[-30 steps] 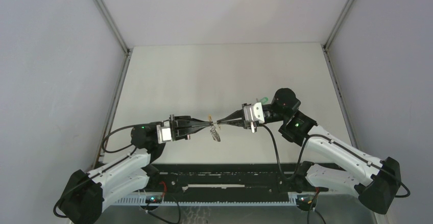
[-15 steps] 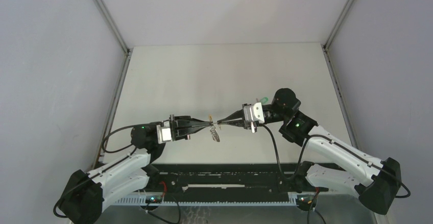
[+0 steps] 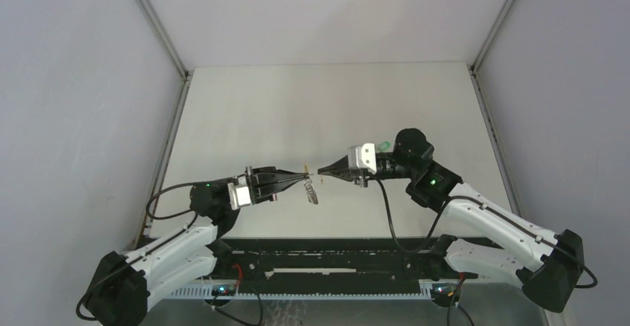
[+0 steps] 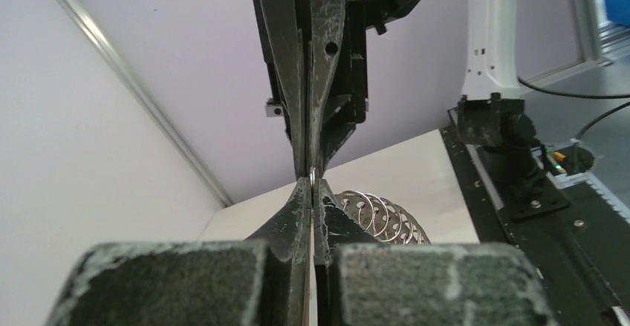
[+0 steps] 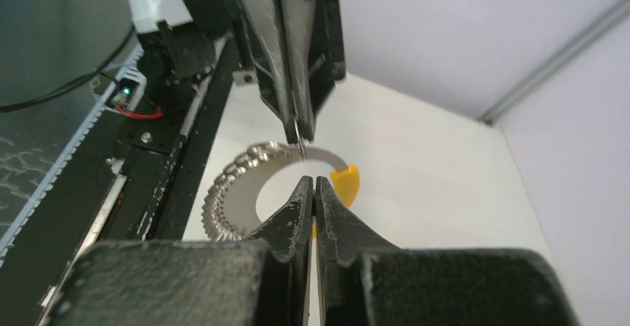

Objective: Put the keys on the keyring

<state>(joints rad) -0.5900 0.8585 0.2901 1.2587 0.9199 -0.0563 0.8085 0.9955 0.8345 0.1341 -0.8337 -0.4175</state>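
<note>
Grey keyring hangs above table, pinched at left gripper tip. Right gripper fingers pressed together, holding a small orange key, nearly touching left tip. Green key by right wrist. Risk: tips collide, ring drops.

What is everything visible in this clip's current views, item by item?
keyring: one, grey metal with a yellow-orange section, in the air between the two claw tips, its rim at the left claw's tip
green key head: one, green, just past the right arm's wrist; the rest is hidden
orange key: one, small, at the right claw's tip
table: one, white, under both arms
walls: pale grey panels with metal corner rails, left, right and behind
base rail: one, black, with cables, at the near edge
left claw: one, black, shut on the keyring
right claw: one, black, shut, tip facing the left claw's; an orange key held in it
</note>
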